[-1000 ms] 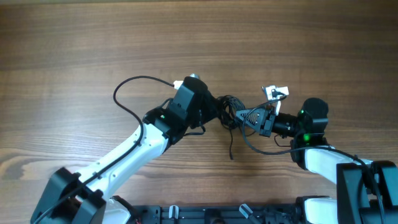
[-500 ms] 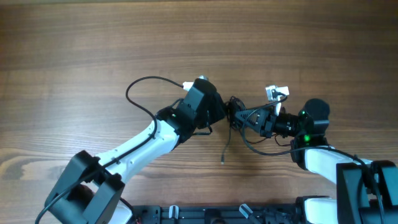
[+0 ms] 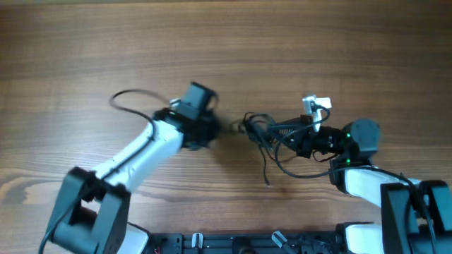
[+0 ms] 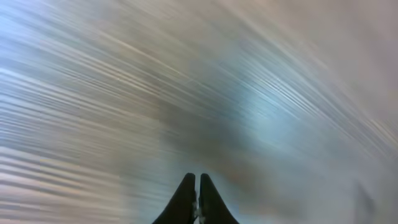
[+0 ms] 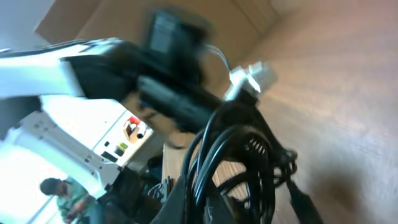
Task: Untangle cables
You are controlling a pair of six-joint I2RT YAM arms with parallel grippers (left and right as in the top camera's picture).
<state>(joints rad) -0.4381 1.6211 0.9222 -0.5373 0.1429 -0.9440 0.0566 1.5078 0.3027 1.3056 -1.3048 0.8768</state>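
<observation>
Warm brown wooden table (image 3: 226,42), streaked with darker grain, fills the frame. At centre right lie thin black wire cables (image 3: 263,134), the right gripper's white camera mount above them. The left arm (image 3: 134,152) is white with black joints. A green light (image 3: 348,134) glows at right.

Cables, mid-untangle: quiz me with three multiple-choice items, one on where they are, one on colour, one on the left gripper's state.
1. Where are the cables? A held at the right gripper; B in a tray; C on the floor.
2. Their colour? A white; B black; C red.
3. The left gripper is: A wide open; B shut; C clamping a white tag.
Answers: 1 A, overhead shows the bundle at that gripper; 2 B, black strands in overhead and right wrist views; 3 B, its wrist view shows fingers touching.
</observation>
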